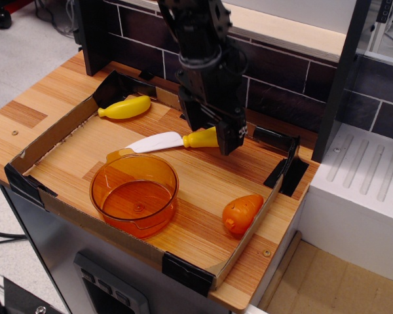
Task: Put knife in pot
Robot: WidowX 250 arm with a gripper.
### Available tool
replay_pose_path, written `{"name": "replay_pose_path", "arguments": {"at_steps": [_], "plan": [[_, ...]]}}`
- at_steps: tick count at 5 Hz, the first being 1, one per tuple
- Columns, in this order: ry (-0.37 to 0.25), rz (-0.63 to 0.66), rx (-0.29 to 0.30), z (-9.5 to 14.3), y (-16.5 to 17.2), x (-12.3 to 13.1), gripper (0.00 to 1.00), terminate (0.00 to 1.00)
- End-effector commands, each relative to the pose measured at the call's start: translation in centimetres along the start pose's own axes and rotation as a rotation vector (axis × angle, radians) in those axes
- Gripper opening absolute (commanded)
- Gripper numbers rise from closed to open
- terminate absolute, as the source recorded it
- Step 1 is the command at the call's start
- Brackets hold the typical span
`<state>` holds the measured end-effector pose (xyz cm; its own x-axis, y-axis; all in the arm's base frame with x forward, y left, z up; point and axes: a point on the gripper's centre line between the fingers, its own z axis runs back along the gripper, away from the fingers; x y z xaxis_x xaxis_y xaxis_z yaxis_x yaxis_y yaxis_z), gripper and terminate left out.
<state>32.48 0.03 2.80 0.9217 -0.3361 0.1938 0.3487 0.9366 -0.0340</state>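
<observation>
The knife (177, 140) lies with its long axis across the tabletop, white blade toward the left edge, yellow handle directly beneath the gripper (213, 135). The jaws straddle that handle; they are open, not clenched. The pot (134, 194) sits toward the front edge.

yellow banana-shaped toy (125, 108) lies near the back left corner of the shallow cardboard tray (52, 134). orange toy vegetable (242, 213) lies by the tray's right wall, toward the front. black tape corners (187, 271) join the tray walls. tray sits on a wooden counter (29, 108). dark tiled wall (285, 82) behind; white unit (363, 196) at right.
</observation>
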Motion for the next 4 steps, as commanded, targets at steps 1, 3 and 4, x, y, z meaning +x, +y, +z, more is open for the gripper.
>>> {"name": "replay_pose_path", "arguments": {"at_steps": [1,3,4], "plan": [[-0.01,-0.002,0.076,-1.3,1.0,1.9,1.0,0.0],[0.033,0.027,0.093,-2.8,1.4,1.6,1.0,0.0],[0.077,0.023,0.047,-2.2,1.4,1.7,0.0,0.0]]}}
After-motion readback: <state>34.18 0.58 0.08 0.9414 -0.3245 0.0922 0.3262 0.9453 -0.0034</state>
